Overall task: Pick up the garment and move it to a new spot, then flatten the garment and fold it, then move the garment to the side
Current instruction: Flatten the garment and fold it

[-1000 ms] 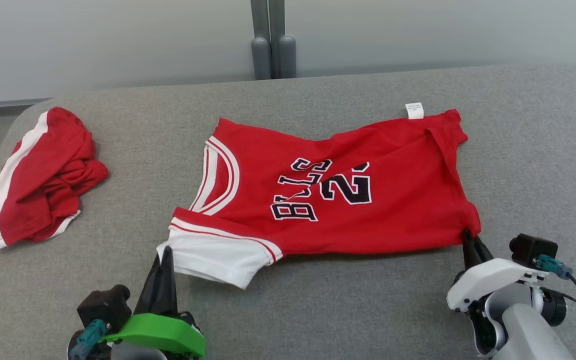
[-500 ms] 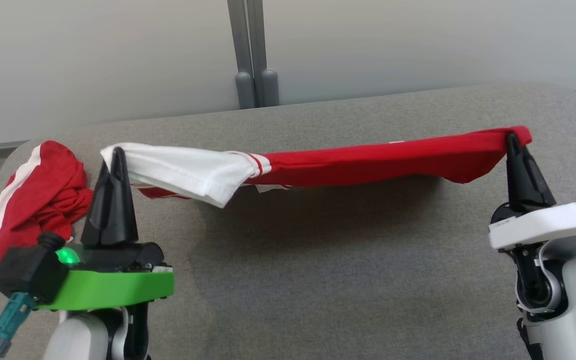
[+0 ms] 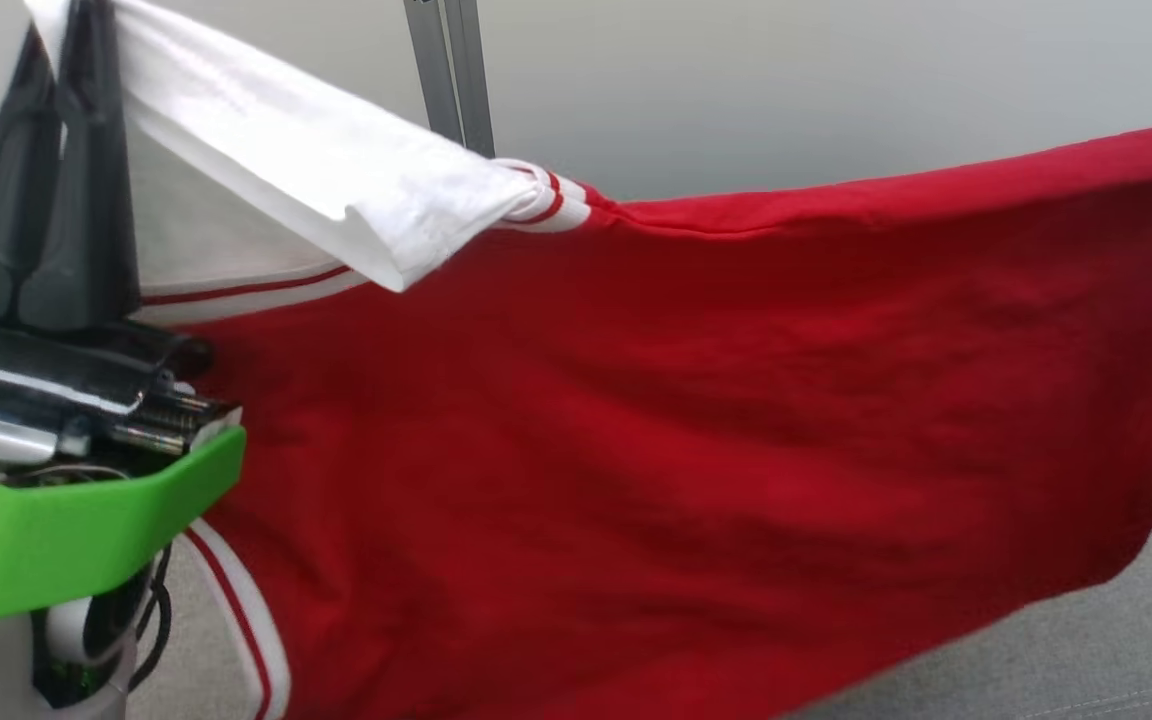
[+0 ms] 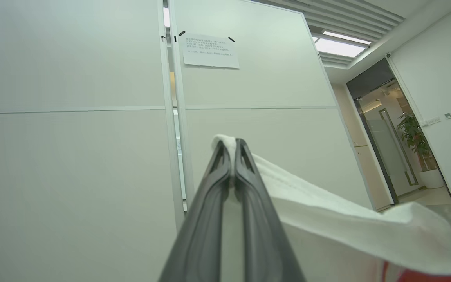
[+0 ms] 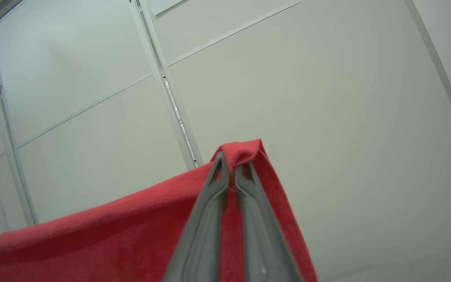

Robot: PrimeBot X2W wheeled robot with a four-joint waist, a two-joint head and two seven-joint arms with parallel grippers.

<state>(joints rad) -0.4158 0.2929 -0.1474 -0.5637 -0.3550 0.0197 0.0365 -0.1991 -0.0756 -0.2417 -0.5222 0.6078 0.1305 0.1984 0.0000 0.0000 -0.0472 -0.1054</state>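
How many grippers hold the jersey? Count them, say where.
2. Left gripper pinches the white sleeve; right gripper pinches a red corner of the jersey.

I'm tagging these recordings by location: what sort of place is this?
Probably an office or lab interior: tall white partition wall panels carry a taped-up printed paper notice, and a green potted plant stands by a glass doorway.

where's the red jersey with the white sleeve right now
In the head view the red jersey hangs spread above the grey fabric surface, white sleeve pinched by the left gripper, red corner by the right gripper.
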